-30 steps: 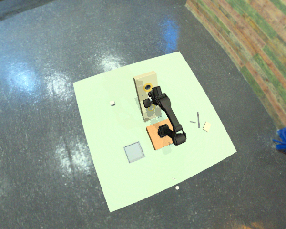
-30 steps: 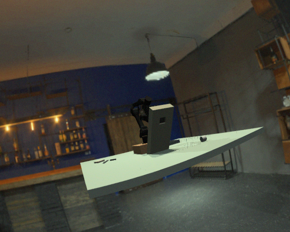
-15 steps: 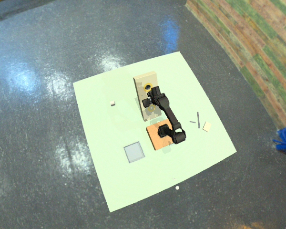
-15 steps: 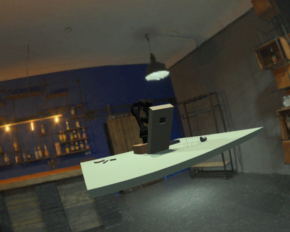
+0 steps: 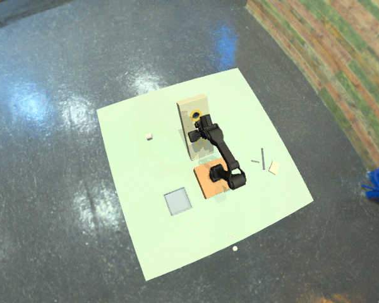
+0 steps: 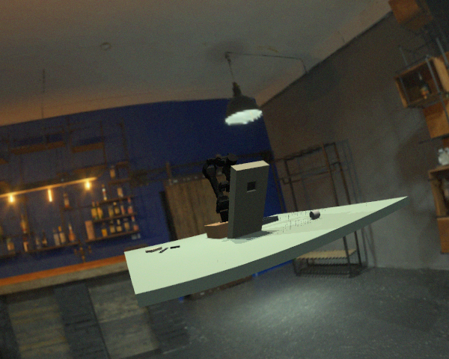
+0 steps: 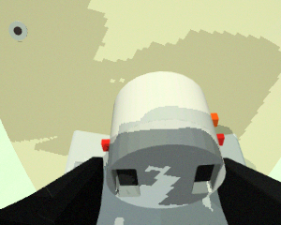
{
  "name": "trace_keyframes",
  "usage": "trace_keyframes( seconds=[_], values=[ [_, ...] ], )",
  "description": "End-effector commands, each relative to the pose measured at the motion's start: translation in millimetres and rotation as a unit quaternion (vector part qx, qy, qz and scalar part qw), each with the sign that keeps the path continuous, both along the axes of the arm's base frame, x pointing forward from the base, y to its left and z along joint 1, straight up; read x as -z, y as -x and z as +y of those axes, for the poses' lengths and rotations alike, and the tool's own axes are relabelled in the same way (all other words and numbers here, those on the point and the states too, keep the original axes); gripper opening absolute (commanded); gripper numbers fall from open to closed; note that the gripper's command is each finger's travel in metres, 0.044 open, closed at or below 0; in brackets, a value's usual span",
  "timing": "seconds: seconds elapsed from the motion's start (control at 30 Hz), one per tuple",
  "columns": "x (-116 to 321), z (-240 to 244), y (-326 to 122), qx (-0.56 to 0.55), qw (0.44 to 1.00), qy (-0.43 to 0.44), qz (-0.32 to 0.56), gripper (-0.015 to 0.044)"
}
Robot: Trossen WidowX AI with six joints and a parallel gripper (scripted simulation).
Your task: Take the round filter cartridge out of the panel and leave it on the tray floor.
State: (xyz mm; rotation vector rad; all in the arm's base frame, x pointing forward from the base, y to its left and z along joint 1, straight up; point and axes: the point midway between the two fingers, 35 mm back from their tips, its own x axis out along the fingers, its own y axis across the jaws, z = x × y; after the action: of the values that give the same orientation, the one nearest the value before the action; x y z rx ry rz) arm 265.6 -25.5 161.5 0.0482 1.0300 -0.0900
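Note:
The cream round filter cartridge (image 7: 159, 108) sticks out of the beige service panel (image 7: 51, 84) (image 5: 191, 104) (image 6: 248, 209). Its grey-shaded face with two dark slots is turned to the wrist camera. A pale grey ledge (image 7: 84, 145) with small red and orange tabs (image 7: 105, 144) sits around its base. My gripper (image 7: 161, 168) (image 5: 196, 129) is in front of the panel, and its black fingers press on the left and right sides of the cartridge. The grey square tray (image 5: 177, 201) lies on the table, left of the arm's base. In the exterior view the panel hides the gripper.
The arm stands on an orange base plate (image 5: 207, 185). Two yellow rings (image 5: 195, 115) (image 5: 201, 142) mark the panel face, the upper one around a dark hole. A white cube (image 5: 148, 136), two thin rods (image 5: 263, 158), a cream tile (image 5: 273, 167) and a white ball (image 5: 234, 248) lie around.

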Motion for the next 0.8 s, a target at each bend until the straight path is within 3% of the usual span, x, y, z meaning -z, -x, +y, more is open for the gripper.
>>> trace_keyframes(
  seconds=[0.0, 0.1, 0.33, 0.77],
  values=[
    [-0.7, 0.2, 0.1, 0.000, 1.000, 0.000, -0.001, 0.0206],
    [-0.7, 0.2, 0.1, 0.000, 1.000, 0.000, -0.001, 0.0186],
    [-8.0, -0.5, -4.9, 0.000, 1.000, 0.000, -0.001, 0.0002],
    [-46.9, -0.6, -4.7, 0.001, 1.000, 0.001, 0.000, 0.0000]
  ],
)
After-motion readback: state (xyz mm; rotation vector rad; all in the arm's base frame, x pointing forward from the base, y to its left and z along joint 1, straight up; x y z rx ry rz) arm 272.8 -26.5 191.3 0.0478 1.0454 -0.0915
